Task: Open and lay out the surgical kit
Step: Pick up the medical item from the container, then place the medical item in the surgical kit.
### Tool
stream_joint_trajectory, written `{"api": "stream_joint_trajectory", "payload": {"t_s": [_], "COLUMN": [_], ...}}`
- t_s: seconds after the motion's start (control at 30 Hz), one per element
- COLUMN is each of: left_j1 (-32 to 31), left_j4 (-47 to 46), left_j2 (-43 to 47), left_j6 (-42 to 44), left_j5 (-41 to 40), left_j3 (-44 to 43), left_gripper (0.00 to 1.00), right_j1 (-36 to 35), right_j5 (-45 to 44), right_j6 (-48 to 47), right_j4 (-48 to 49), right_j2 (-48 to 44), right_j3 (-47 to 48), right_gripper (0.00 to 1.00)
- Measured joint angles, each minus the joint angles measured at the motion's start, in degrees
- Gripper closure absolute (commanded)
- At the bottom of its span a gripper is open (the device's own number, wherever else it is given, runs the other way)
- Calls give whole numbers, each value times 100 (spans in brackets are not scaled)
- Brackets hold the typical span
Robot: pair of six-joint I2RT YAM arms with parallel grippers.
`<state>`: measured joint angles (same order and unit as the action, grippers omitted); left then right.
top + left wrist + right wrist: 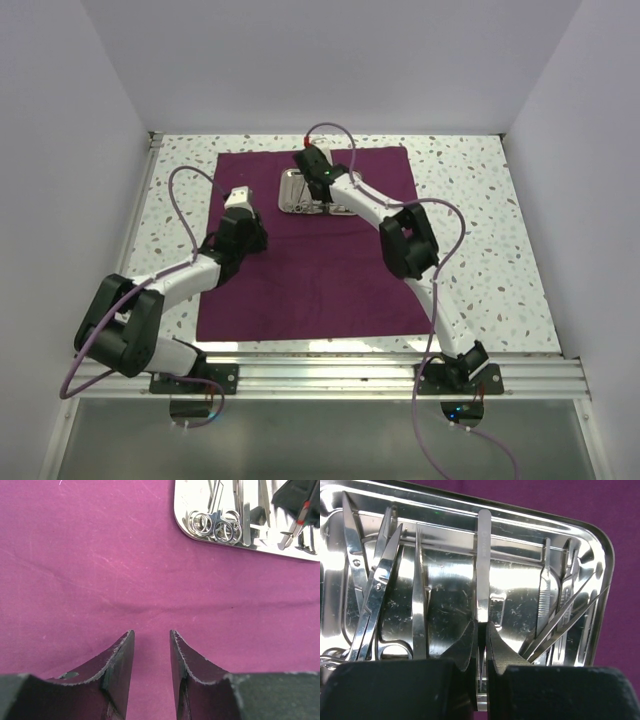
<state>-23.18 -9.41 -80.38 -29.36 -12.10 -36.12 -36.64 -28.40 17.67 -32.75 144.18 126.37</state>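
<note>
Purple cloth [300,285] lies spread flat on the speckled worktop [480,240], with the steel tray [288,186] on its far half. Right end effector [481,632] is down in the tray, pinched on a flat silver instrument [484,555] beside ring-handled scissors [215,525]. Left end effector [152,650] hangs low over bare cloth near the tray, fingers parted, holding nothing.

From above the near edge the top external camera overlooks the whole cloth [300,280]; the low left wrist and close-up right wrist cameras both face the tray [450,580], shared by all views.
</note>
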Motion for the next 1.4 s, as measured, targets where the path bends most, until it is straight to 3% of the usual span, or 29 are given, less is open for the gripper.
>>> {"api": "stream_joint_trajectory", "payload": {"t_s": [0.1, 0.27, 0.53, 0.63, 0.97, 1.23, 1.27, 1.3, 1.33, 1.4], "left_j1": [0, 0, 0, 0, 0, 0, 0, 0, 0, 0], "left_j4": [0, 0, -24, -50, -52, -52, -52, -52, -52, -52], "left_j2": [-13, -13, -13, -13, 83, 168, 168, 168, 168, 168], "left_j6": [0, 0, -11, -20, -116, -151, -151, -153, -153, -153], "left_j5": [15, 31, 225, 328, 470, 485, 485, 485, 485, 483], "left_j3": [-4, -11, -13, -13, -13, -13, -13, -13, -11, -11], "left_gripper": [62, 62, 62, 62, 62, 62, 62, 62, 62, 62], "right_j1": [44, 107, 103, 85, -855, -826, -826, -826, -826, -846], "right_j5": [-129, -348, -549, -516, -374, -264, -214, -179, -138, -24], "right_j6": [-44, -79, 428, 820, 2105, 2839, 2881, 2916, 2973, 3042], "right_j4": [74, 216, 660, 621, 295, 212, 219, 225, 227, 219], "right_j2": [-111, -1075, -4140, -4894, -6063, -6537, -6581, -6620, -6647, -6690], "right_j3": [-92, -1119, -4299, -5357, -7976, -8760, -8771, -8782, -8795, -8835], "right_gripper": [100, 100, 100, 100, 100, 100, 93, 76, 49, 23]}}
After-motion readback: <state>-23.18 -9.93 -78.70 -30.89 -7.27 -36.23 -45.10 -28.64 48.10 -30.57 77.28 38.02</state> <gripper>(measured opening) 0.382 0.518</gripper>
